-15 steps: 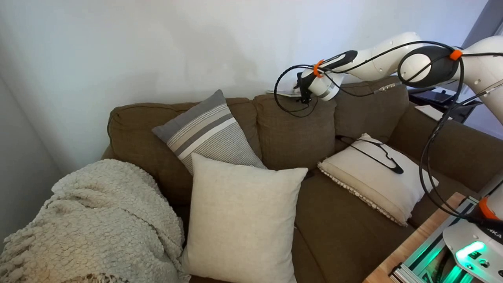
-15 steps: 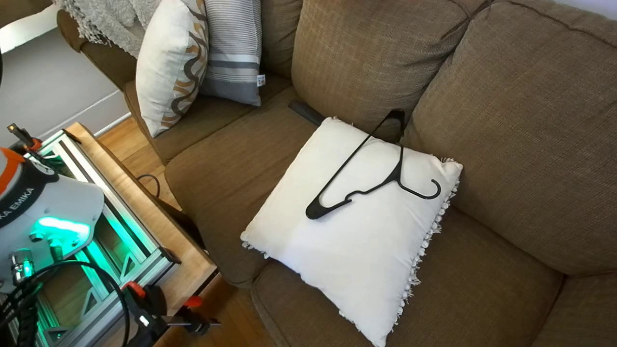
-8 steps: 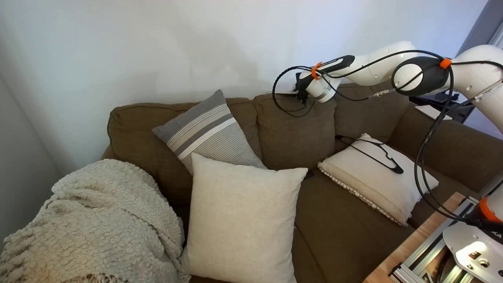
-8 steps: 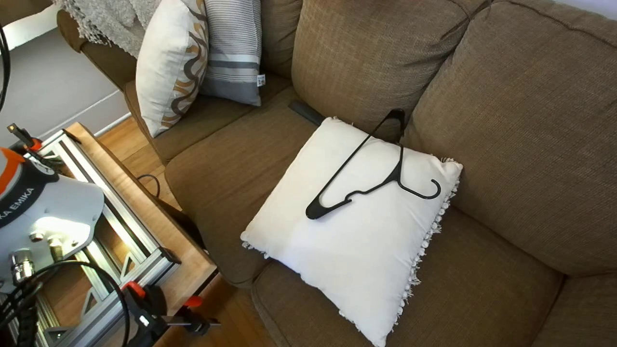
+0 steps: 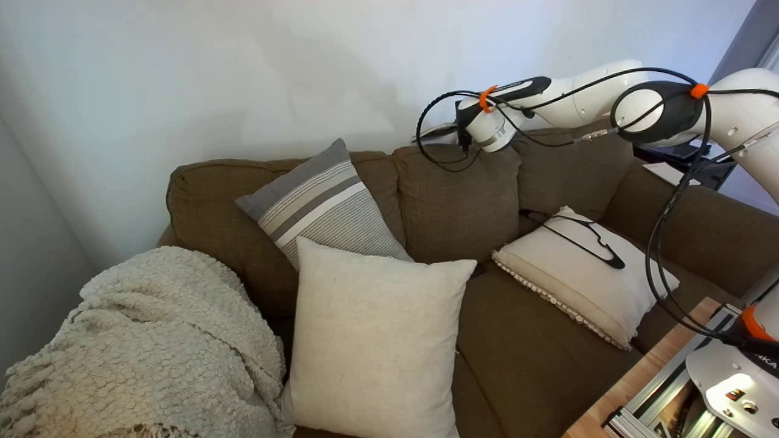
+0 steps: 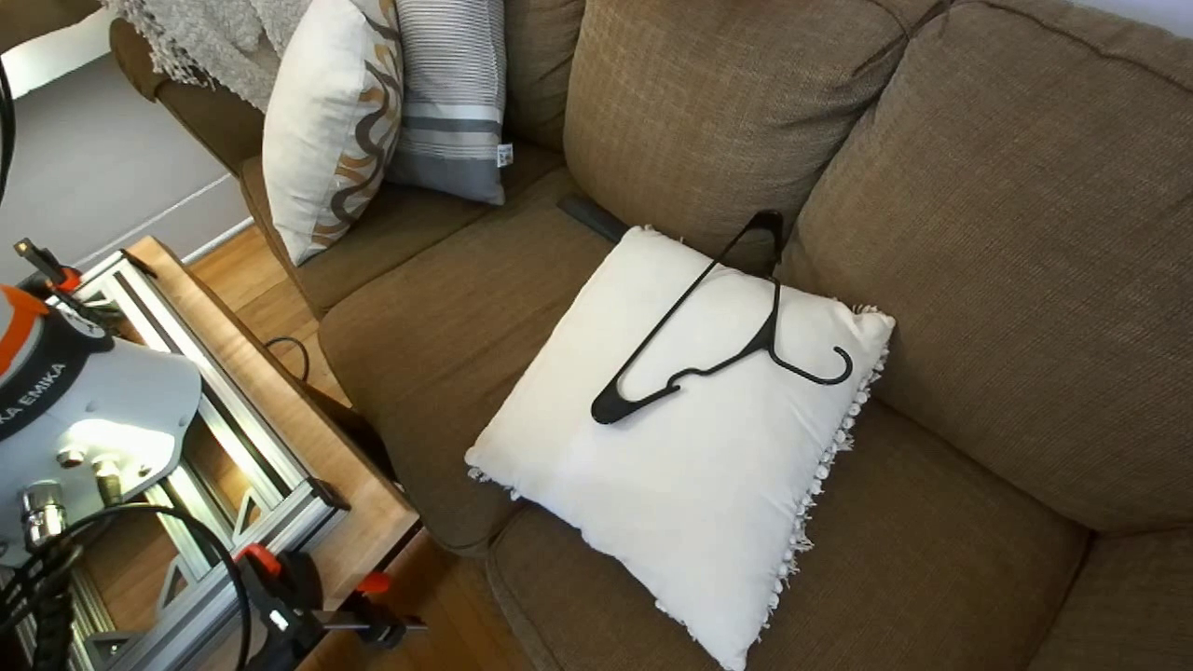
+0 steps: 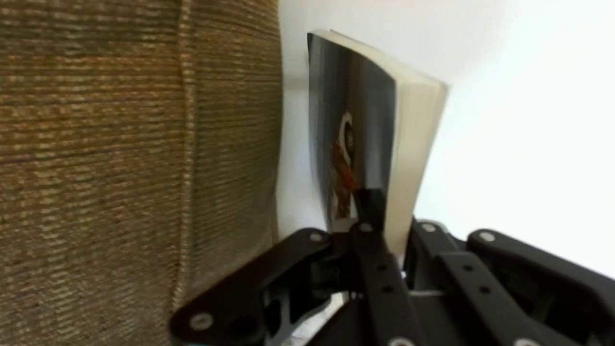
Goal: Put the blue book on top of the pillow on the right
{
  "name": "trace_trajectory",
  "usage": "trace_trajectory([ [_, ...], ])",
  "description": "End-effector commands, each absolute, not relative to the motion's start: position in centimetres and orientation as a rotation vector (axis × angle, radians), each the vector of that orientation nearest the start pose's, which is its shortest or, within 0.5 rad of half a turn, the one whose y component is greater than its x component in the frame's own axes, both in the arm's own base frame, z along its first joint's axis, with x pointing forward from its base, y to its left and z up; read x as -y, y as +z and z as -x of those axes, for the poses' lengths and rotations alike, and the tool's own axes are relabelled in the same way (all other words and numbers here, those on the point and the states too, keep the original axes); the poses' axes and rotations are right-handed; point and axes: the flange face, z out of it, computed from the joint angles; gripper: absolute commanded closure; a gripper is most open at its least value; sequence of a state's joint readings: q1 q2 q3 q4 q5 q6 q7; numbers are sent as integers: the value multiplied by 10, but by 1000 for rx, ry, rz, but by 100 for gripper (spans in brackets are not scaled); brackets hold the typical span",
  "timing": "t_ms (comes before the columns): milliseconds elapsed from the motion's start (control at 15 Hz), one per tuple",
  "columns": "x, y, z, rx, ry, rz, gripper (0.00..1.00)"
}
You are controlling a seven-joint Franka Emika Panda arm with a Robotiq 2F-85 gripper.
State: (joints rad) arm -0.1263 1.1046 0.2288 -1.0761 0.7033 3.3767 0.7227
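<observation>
book (image 7: 362, 115) in the claw (image 7: 396, 233) near brown sofa (image 5: 459, 213) and pale wall (image 5: 274, 73)

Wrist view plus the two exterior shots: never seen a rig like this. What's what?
The machine is a white Franka arm ending in black two-fingered jaws. The wrist view comes from a camera mounted on the arm itself, so the jaws poke in from the bottom. Both exterior views come from cameras outside the robot, looking at a brown sofa.

On its seat lies a white tasselled pillow with a black clothes hanger on top. Also there: a cream pillow, a grey striped pillow and a fluffy throw.

What's held: a dark-covered book, pinched between the jaws up by the top of the sofa.
</observation>
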Motion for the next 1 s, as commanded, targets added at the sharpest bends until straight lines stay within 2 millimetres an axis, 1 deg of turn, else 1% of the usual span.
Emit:
trace_trajectory([
  [0, 73, 291, -765, -1643, -1228, 1335, 97],
  [67, 73, 296, -749, -1691, -1289, 1278, 97],
  [133, 71, 295, -734, -1721, -1349, 1211, 97],
  [400, 47, 284, -663, -1919, -1532, 972, 97],
  [533, 34, 273, -623, -2010, -1628, 857, 97],
  [600, 60, 279, -621, -2073, -1645, 762, 97],
  [667, 56, 270, -601, -2137, -1653, 718, 97],
  [800, 63, 252, -566, -2257, -1679, 610, 97],
  [933, 67, 220, -532, -2394, -1638, 515, 97],
])
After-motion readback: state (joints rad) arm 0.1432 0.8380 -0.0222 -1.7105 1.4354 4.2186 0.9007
